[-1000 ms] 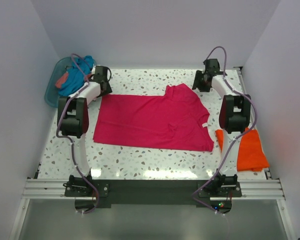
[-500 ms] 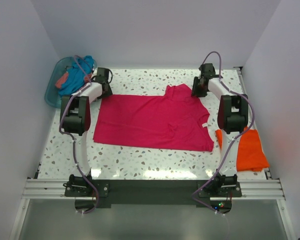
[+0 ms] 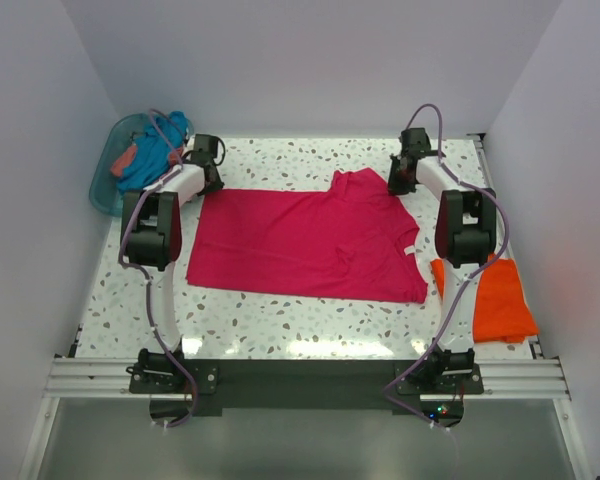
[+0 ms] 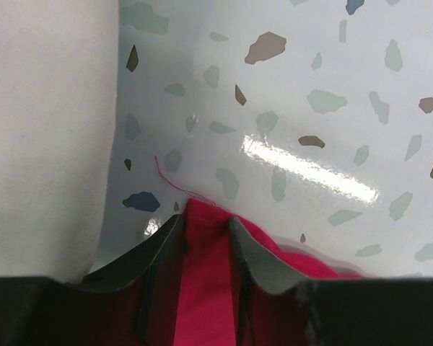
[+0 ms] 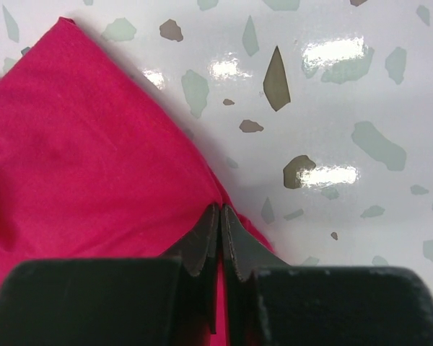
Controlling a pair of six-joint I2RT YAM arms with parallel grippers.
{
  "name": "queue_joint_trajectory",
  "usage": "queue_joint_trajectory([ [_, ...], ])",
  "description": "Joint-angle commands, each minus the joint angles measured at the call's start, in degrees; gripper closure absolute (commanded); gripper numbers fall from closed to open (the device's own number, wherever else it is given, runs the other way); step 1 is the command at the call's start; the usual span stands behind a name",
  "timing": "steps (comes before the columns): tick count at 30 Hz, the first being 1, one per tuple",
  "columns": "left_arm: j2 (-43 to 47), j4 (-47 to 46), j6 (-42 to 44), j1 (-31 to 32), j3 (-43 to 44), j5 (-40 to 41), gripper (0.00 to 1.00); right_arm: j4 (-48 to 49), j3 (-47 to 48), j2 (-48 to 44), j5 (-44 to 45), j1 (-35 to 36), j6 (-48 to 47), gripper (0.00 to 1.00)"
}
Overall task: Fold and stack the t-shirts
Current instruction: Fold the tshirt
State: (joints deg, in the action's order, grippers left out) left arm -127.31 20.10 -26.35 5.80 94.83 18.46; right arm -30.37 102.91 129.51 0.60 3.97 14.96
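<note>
Magenta t-shirt flat mid-table; right gripper now pinched tight on far right edge, jaws apart a second ago; left gripper narrowing, half-open astride far left corner, grip not yet made; fold lift likely next; orange t-shirt waiting right.

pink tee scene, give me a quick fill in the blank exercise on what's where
1. The pink tee lies spread flat on the ____.
2. The right pincer is ____ on the pink tee's edge.
3. The folded ____ tee lies at the table's right side, beside the right arm.
4. The basin holding more tees sits at the table's far ____ corner.

Missing words: table; shut; orange; left
</note>
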Motion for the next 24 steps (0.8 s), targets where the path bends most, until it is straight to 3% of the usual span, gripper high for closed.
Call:
queue_joint_trajectory([
  [1, 2.67, -3.65, 1.12, 0.09, 0.19, 0.44, 0.66, -0.04, 0.89, -1.9, 1.86, -0.71, -0.2, 0.98],
  [10, 5.49, -5.95, 1.04, 0.09, -1.14, -1.41, 0.61, 0.4, 0.8, -2.25, 1.68, -0.98, -0.19, 1.0],
  [24, 1.27, -3.58, 0.68, 0.09, 0.8, -0.62, 0.61, 0.58, 0.62, -1.98, 0.1, -1.86, -0.02, 1.0],
])
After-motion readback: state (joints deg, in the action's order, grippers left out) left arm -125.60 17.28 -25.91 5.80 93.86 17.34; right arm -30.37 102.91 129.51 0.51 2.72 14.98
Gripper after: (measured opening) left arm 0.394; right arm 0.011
